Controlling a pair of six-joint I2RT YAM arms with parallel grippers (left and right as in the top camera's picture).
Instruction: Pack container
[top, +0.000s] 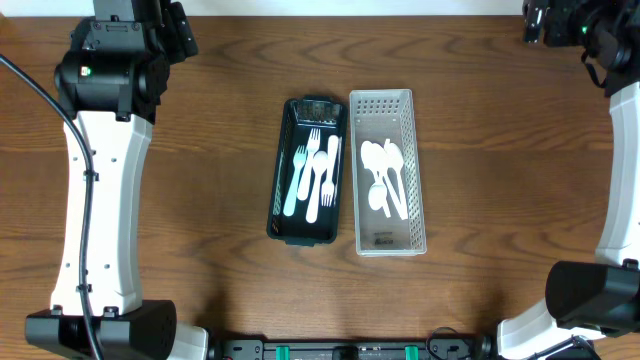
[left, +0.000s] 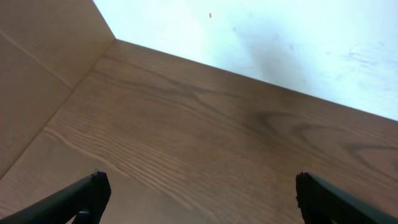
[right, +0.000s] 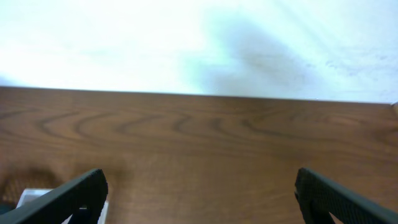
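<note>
Forks (top: 312, 170) lie in the black container (top: 283, 182) at centre, spoons (top: 385, 175) in the white container (top: 380, 110) just beside it, all likely light, slick, bendy plastic best pinched across a handle, while the left gripper (left: 199, 186) and right gripper (right: 199, 186) hang spread wide and empty.

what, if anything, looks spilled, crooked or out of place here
Nothing stands out. The forks all lie inside the dark bin, the spoons inside the white basket, and the two containers sit straight, side by side, with nothing lying loose around them.
</note>
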